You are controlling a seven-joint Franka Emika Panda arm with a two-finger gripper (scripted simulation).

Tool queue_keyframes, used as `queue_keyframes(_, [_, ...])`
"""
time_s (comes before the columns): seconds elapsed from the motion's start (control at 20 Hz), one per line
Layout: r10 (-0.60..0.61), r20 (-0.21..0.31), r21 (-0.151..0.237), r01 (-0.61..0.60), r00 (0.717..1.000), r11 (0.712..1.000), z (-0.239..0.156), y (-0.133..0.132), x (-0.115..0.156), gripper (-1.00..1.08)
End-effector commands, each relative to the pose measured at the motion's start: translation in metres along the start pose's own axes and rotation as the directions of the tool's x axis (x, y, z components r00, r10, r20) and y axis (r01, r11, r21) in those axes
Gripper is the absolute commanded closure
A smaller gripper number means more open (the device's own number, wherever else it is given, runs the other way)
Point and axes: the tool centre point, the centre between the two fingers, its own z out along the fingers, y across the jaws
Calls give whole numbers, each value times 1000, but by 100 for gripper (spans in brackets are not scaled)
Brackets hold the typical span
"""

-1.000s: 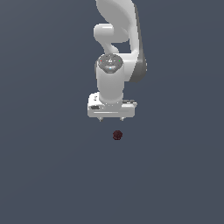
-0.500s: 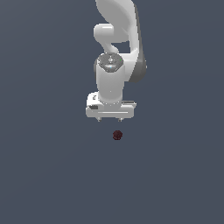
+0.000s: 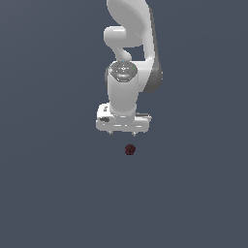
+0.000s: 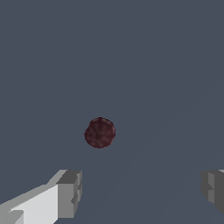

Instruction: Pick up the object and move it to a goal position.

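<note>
The hand [image 3: 124,131] has stayed in nearly the same place over the last second, with little visible change in height. The object [image 3: 130,149] has not moved – it lies at the same spot on the grey worktop [image 3: 53,193].

Current state:

- Object: a small dark red, bumpy lump resting on the worktop, just below the hand in the exterior view, at about 5 o'clock from the hand's centre. It is not touched by anything.
- Hand: fingers spread wide apart and holding nothing. In the wrist view one fingertip [image 4: 70,193] shows at one edge of the picture and the other [image 4: 213,188] at the opposite edge, with bare worktop between them.
- Alignment: in the wrist view the object [image 4: 99,132] lies ahead of the fingertips, nearer the line of one finger than the other – it is not yet centred in the gap.

Meaning for the task: this appears to be the approach step, with pick-up not begun. Centring has not visibly improved, so the next move probably calls for a lateral correction before descent. No goal marker is visible in either view.
</note>
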Motion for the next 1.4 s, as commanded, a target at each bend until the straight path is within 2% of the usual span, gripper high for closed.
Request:
queue_keyframes(0.0, [25,-1,2,-25,1000,1000,4,-2,1,-92])
queue_keyframes(0.45, [188,-5,14,-188,982,982,31,-16,4,-92])
queue_keyframes(0.9, [382,-9,25,-382,924,924,64,-32,6,-92])
queue_keyframes(1.35, [474,-10,30,-473,881,880,80,-39,6,-92])
